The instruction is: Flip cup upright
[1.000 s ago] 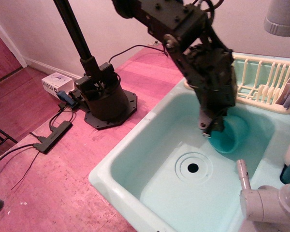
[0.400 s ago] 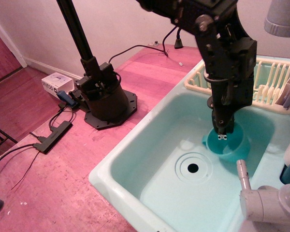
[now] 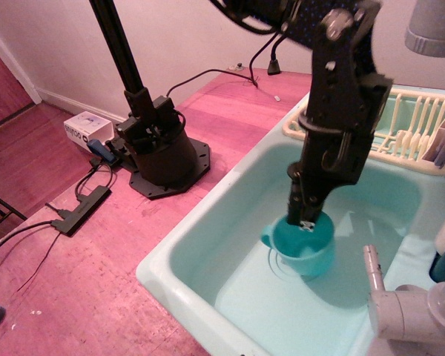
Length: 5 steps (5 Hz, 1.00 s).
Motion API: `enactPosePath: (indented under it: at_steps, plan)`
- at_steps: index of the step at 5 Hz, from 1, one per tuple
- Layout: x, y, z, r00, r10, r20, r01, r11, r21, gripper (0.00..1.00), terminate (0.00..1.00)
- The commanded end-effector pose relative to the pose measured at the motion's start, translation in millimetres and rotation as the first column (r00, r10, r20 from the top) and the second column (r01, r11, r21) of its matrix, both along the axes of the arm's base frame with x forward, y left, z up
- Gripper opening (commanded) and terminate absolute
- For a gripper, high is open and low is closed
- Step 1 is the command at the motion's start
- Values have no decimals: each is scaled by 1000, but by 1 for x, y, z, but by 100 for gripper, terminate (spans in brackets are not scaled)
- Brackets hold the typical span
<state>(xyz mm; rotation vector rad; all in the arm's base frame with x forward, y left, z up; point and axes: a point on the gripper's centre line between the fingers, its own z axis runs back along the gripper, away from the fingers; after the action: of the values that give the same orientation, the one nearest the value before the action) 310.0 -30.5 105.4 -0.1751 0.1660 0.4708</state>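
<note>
Cup [image 3: 304,243], mouth up, over sink [image 3: 208,259] drain, handle toward left. Jaws of gripper [image 3: 305,222] clamped on far rim. Probably light, stiff, slick plastic; best held at rim wall, not handle.

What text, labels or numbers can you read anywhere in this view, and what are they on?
White box on the floor by the arm's base: dark lettering along its side, too blurred to read.
Cup, sink, dish rack, gripper: no readable markings.
</note>
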Motion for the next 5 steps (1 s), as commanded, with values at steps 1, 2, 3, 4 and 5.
enactPosePath:
  at_steps: [1, 2, 3, 4, 5]
  plan:
    - [-11, -3, 36, 995, -28, -101, 25, 999, -31, 0, 0]
    - [-12, 0, 50, 988, -40, -149, 43, 999, 17, 100, 0]
    - [-3, -3, 40, 984, -73, -163, 74, 997, 4, 100, 0]
    - [2, -8, 30, 981, -98, -168, 99, 995, -5, 100, 0]
    - [2, -11, 28, 985, -85, -147, 86, 996, 0, 100, 0]
